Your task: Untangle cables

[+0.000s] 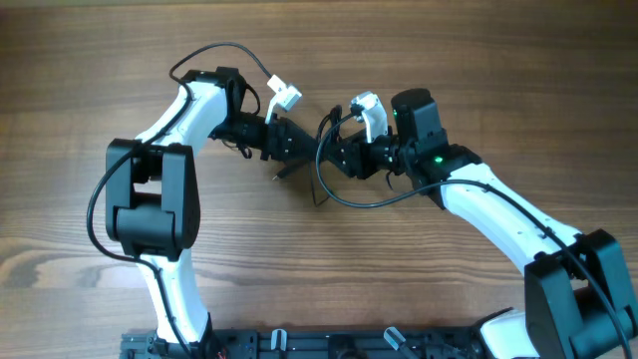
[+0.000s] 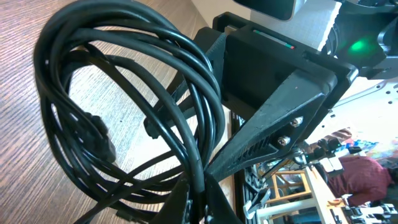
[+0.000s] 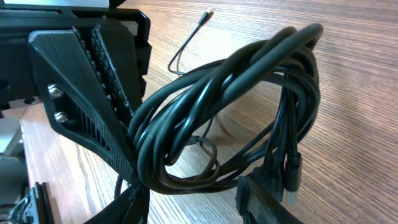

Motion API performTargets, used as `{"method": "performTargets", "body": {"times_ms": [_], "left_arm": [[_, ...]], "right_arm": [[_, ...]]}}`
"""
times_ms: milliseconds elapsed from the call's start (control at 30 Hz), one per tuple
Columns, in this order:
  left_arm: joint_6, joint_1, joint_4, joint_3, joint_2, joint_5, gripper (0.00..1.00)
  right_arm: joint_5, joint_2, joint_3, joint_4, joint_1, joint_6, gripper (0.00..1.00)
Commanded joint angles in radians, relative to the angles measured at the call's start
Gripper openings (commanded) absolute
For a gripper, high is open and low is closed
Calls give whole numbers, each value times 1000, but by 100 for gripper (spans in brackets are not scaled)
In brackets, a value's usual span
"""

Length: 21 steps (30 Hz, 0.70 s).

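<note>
The cables (image 1: pixel 329 184) are a bundle of thin black cords held above the table between the two grippers. In the left wrist view the coil (image 2: pixel 124 112) fills the left half of the frame. My left gripper (image 2: pixel 198 202) is shut on several strands; overhead it sits left of the bundle (image 1: pixel 289 142). In the right wrist view the loops (image 3: pixel 249 87) hang between my right gripper's fingers (image 3: pixel 196 199), which stand partway apart. A plug (image 3: pixel 292 180) dangles by the right finger. My right gripper also shows in the overhead view (image 1: pixel 344 157), facing the left one closely.
A loose thin cord end (image 3: pixel 202 18) (image 1: pixel 276 177) trails on the wooden table (image 1: pixel 478 80); overhead it shows below the grippers. The left gripper's ribbed fingers (image 3: pixel 99 93) fill the right wrist view's left side. The arm bases stand at the front edge (image 1: pixel 299 344).
</note>
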Motion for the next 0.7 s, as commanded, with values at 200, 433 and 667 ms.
{"method": "performTargets", "body": {"times_ms": [200, 433, 667], "left_arm": [[-2, -2, -5, 1, -19, 38, 4], [-2, -2, -5, 1, -19, 34, 4], [-1, -2, -4, 1, -19, 35, 4]], "right_arm": [[57, -18, 1, -5, -3, -61, 46], [-91, -24, 1, -86, -47, -164, 43], [-163, -24, 1, -55, -78, -135, 42]]}}
